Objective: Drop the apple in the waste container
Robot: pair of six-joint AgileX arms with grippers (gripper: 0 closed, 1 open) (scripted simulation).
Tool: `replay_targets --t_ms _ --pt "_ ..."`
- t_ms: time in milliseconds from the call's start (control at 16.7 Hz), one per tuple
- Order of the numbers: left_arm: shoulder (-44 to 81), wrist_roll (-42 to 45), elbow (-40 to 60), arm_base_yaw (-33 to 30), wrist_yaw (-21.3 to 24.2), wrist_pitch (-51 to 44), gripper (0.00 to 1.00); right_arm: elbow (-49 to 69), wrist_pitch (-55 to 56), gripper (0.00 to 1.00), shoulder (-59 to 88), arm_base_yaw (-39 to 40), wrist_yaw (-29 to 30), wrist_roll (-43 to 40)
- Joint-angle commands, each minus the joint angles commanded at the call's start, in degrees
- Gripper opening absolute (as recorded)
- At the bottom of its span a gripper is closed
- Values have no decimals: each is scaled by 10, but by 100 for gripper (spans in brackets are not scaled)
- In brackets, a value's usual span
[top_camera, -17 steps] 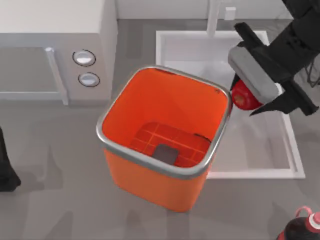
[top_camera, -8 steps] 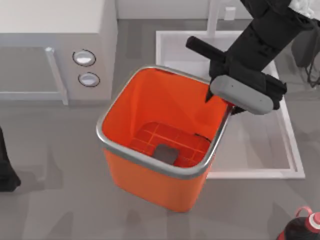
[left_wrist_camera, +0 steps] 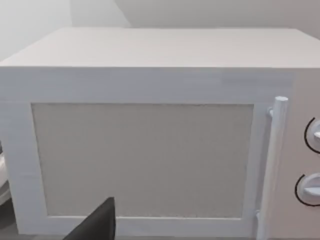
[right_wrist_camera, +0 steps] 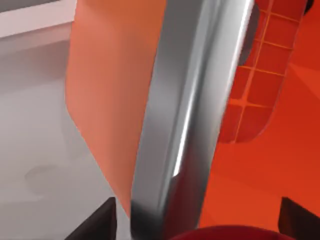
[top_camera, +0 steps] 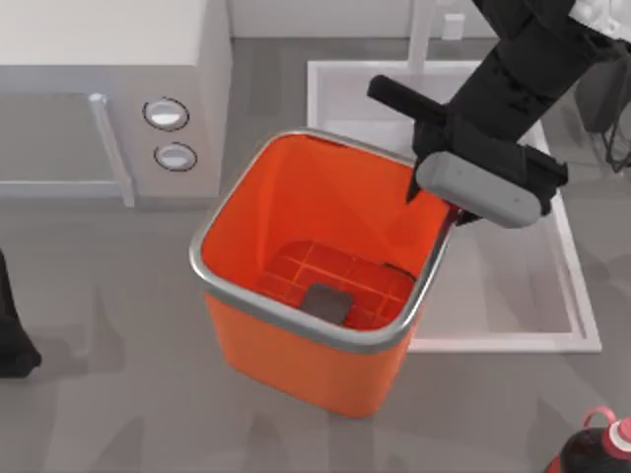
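My right gripper [top_camera: 441,202] hangs over the right rim of the large orange square waste container [top_camera: 296,340] with its silver metal rim, clamped on the small glossy red apple [right_wrist_camera: 225,234]. My left arm sits parked at the counter's left edge.

- Right arm [top_camera: 523,69]: matte black, boxy links, with a grey rounded block near the wrist.
- Left arm [top_camera: 12,335]: black, at the counter's left edge.
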Motion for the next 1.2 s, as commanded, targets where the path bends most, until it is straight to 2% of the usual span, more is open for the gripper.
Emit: replay_targets --t_ms 480,780,1200 --pt "0 0 0 0 0 0 100 -65 159 0 49 68 -52 9" --pt "0 0 0 0 0 0 100 -71 167 0 54 73 -58 10" --pt "0 0 0 0 0 0 100 -71 167 53 54 73 -58 10"
